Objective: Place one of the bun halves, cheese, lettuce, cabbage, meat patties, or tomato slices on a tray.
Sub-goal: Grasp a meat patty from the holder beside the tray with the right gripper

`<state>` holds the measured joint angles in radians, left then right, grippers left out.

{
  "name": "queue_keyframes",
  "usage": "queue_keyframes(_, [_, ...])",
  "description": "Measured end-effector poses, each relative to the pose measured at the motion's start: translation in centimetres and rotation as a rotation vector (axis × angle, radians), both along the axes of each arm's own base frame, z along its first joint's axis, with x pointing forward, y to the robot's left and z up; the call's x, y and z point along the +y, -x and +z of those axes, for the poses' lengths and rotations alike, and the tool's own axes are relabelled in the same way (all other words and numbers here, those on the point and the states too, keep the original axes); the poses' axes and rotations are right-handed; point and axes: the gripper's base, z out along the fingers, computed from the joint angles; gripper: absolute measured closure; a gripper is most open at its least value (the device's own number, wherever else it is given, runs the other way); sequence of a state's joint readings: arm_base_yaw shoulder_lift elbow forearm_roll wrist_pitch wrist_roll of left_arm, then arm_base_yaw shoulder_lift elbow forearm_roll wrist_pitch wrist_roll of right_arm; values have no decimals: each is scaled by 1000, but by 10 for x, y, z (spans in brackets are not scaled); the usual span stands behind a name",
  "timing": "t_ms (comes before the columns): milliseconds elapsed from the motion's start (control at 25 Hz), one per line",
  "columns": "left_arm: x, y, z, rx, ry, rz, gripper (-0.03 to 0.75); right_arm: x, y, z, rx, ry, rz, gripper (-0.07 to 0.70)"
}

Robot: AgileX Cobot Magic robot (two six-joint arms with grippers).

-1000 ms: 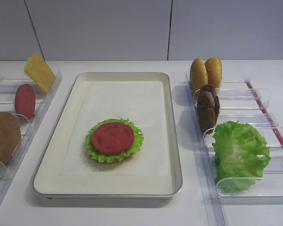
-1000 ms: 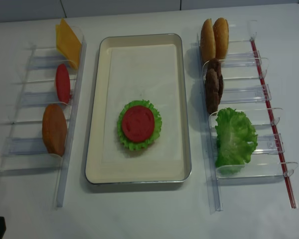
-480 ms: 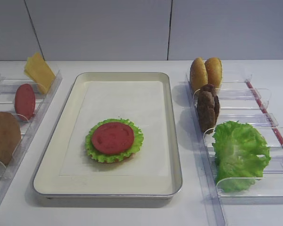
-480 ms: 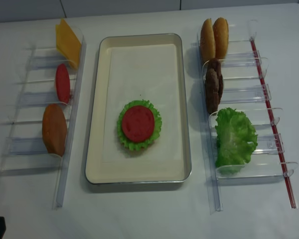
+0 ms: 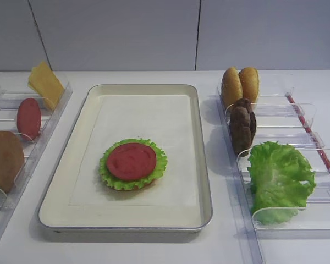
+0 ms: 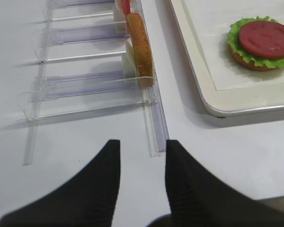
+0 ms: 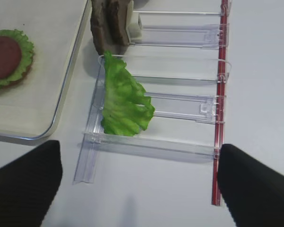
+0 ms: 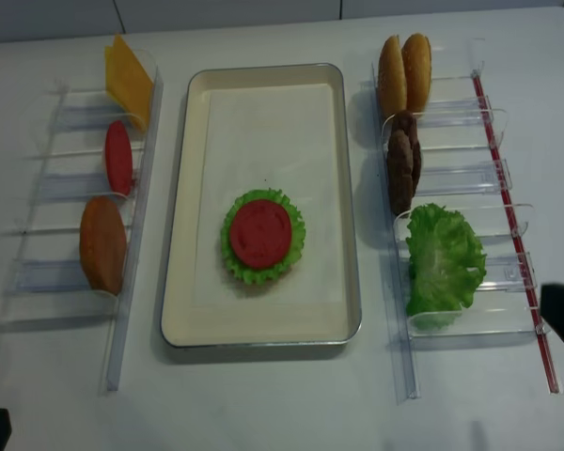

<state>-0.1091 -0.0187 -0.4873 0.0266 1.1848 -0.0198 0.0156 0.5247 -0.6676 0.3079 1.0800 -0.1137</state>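
Observation:
On the tray (image 5: 66, 165) (image 8: 263, 122) lies a tomato slice (image 5: 131, 160) (image 8: 260, 234) on lettuce over a bun half. The right rack holds two bun halves (image 5: 240, 85), the meat patties (image 5: 242, 125) (image 7: 109, 21) and loose lettuce (image 5: 279, 179) (image 7: 123, 101). In the left rack stand the cheese (image 5: 45, 83), another tomato slice (image 5: 28, 117) and a bun half (image 5: 4, 159) (image 6: 140, 47). Cabbage is out of view. My right gripper (image 7: 139, 189) hangs wide open and empty near the rack's front end, higher than the lettuce. My left gripper (image 6: 143, 144) is open and empty by the left rack's near end.
Two clear plastic divider racks (image 8: 470, 178) (image 8: 66, 178) flank the tray, the right one with a red strip (image 7: 221, 94) along its outer side. White tabletop lies in front of the tray and both racks. A grey wall stands behind.
A dark part of my right gripper has come into the top-down view at the right edge, beside the lettuce slot. The food and tray have not moved.

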Motion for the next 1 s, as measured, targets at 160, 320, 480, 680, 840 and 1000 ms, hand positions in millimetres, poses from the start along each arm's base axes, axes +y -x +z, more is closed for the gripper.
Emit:
queue_keyframes(160, [0, 0, 0, -1, 0, 0, 477, 4, -39, 10, 101, -33, 15, -28])
queue_keyframes(320, [0, 0, 0, -1, 0, 0, 477, 7, -82, 16, 209, -54, 38, -31])
queue_keyframes(480, [0, 0, 0, -2, 0, 0, 477, 14, -119, 15, 297, -49, 74, -32])
queue_keyframes(680, [0, 0, 0, -2, 0, 0, 477, 46, -157, 10, 355, -11, 97, -32])
queue_keyframes(840, [0, 0, 0, -2, 0, 0, 477, 74, -181, 0, 398, 54, 96, -32])
queue_keyframes(1000, [0, 0, 0, -2, 0, 0, 477, 99, -200, -10, 409, 102, 102, -32])
